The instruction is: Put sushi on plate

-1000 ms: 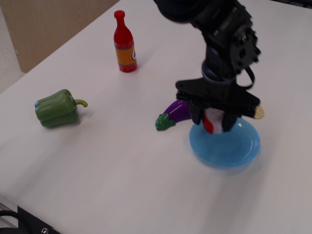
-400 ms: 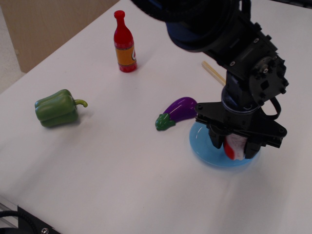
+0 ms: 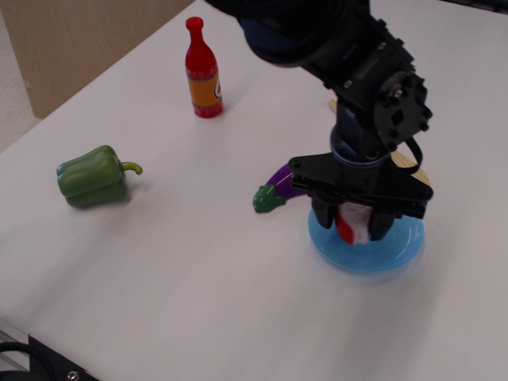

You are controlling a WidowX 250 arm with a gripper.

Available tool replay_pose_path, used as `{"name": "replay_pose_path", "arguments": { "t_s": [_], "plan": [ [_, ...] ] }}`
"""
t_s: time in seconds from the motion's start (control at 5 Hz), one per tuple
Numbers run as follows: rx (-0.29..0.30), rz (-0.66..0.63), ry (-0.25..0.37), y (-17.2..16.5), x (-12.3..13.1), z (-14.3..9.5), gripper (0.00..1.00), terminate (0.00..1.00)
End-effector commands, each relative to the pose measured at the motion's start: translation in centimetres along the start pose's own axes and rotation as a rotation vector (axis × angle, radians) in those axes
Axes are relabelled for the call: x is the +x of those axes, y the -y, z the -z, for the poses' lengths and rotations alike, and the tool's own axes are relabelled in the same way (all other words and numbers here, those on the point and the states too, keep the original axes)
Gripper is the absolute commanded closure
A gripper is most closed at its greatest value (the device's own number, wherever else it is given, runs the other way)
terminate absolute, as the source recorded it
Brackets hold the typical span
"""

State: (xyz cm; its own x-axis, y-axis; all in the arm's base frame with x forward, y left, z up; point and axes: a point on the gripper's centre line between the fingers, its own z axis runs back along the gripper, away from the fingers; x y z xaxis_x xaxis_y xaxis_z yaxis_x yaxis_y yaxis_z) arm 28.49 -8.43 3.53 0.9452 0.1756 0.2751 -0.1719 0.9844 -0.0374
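The sushi, white with a red side, sits between my black fingers. My gripper is shut on it and holds it just over the middle of the light-blue plate. I cannot tell whether the sushi touches the plate. The arm hides the plate's far rim.
A purple eggplant with a green cap lies against the plate's left edge. A red bottle with an orange label stands at the back left. A green pepper lies at the left. A wooden stick shows behind the arm.
My gripper went right and down over the plate with the sushi, then came back left and slightly up. The sushi stays held. Other objects have not moved.
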Motion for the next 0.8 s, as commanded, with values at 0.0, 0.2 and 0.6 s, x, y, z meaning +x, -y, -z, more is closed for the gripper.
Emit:
{"name": "replay_pose_path", "arguments": {
  "t_s": [0.0,0.2,0.6],
  "plan": [
    [-0.029,-0.026,0.036,-1.7,0.7,-2.0,0.00,0.00],
    [-0.043,-0.029,0.066,-1.9,1.4,-3.5,0.00,0.00],
    [-0.055,-0.017,0.095,-2.2,2.2,-5.6,0.00,1.00]
  ]
}}
